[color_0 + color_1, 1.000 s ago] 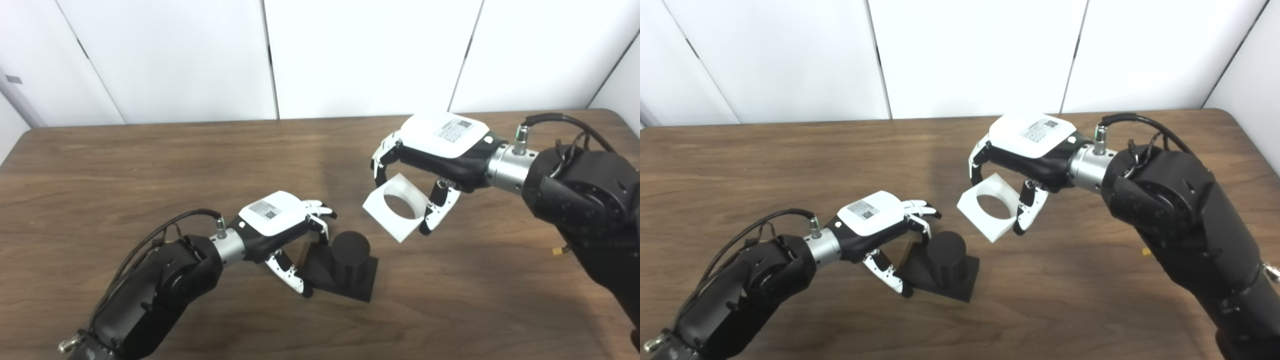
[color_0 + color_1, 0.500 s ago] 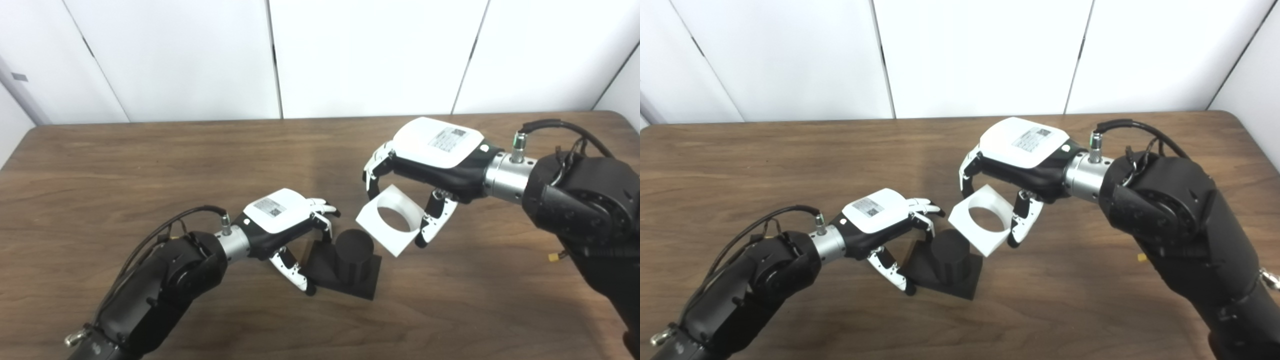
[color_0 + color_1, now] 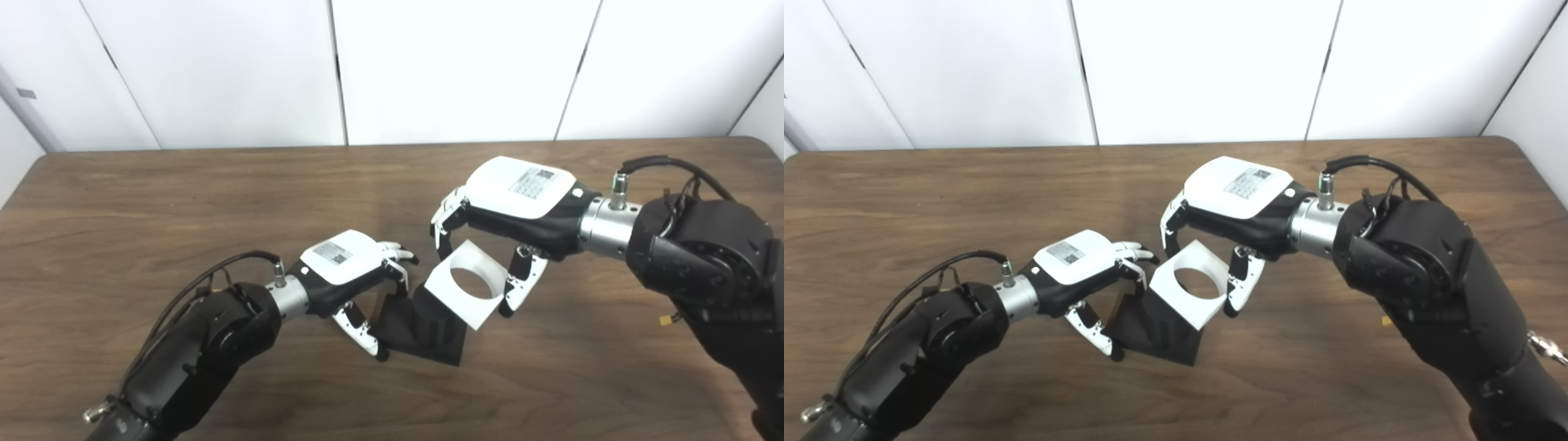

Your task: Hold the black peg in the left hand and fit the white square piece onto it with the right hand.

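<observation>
The black peg [image 3: 422, 334], a short cylinder on a square base, stands on the wooden table [image 3: 184, 202] near the middle front. My left hand [image 3: 346, 266] is shut on the base's left side, with the thumb at the front corner and the fingers at the back corner. My right hand [image 3: 520, 196] is shut on the white square piece [image 3: 1168, 289], which has a round hole. It holds the piece tilted just above the peg. The piece's lower left part hides the top of the cylinder. Whether piece and peg touch, I cannot tell.
White wall panels [image 3: 453, 67] rise behind the table's far edge. A small yellow connector [image 3: 664, 320] hangs under the right forearm. The bulky right forearm [image 3: 1421, 282] covers the table's right front.
My right hand has carried the white piece left, from beside the peg to over its cylinder. The left hand has kept its hold on the base.
</observation>
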Controlling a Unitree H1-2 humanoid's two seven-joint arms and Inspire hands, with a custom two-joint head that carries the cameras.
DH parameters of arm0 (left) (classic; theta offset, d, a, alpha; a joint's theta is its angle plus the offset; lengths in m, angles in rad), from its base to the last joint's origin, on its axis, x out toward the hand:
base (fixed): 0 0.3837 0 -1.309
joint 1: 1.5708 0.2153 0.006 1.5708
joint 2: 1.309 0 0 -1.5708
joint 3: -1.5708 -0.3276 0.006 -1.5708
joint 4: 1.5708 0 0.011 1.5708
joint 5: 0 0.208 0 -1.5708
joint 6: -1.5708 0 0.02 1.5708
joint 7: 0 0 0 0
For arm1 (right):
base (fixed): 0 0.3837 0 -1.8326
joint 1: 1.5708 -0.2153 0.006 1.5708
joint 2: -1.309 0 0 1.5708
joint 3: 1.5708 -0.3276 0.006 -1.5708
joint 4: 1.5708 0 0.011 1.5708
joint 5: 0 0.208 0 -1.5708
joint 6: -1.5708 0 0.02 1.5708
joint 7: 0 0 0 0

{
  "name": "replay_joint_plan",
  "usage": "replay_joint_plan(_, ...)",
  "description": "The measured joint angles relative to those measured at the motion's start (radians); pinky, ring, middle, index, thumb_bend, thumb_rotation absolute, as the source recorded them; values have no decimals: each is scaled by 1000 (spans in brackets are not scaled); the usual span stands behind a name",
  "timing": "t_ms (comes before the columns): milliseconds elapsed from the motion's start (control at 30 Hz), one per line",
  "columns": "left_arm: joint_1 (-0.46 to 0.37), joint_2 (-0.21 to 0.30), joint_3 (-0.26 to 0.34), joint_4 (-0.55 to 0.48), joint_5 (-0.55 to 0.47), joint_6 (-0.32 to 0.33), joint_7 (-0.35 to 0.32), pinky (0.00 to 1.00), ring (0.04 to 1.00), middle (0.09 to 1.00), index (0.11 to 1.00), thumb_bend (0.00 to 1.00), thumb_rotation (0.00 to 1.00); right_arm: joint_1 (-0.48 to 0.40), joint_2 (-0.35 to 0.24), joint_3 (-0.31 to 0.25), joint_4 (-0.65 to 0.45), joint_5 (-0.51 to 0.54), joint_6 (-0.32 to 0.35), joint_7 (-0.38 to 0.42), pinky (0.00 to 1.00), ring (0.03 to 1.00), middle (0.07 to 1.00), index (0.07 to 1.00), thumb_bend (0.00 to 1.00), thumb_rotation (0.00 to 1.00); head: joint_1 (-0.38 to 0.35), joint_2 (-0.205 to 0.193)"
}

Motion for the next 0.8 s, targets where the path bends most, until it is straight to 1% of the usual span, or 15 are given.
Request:
replay_joint_plan(300, 0, -2, -1, 0, 1, 2, 0, 750, 933, 904, 492, 524, 69, 0, 36, 22, 10, -17, -16, -4, 752, 812, 753, 477, 522, 132, 5, 0)
replay_joint_plan(533, 0, -3, -1, 0, 1, 1, 0, 737, 927, 896, 492, 524, 68, 1, 61, 23, 38, -28, -23, -12, 734, 804, 749, 477, 522, 131, 5, 0)
replay_joint_plan(800, 0, -4, -1, 0, 1, 1, 0, 734, 923, 894, 492, 524, 69, 2, 78, 25, 50, -37, -26, -28, 768, 820, 759, 478, 522, 131, 11, 3)
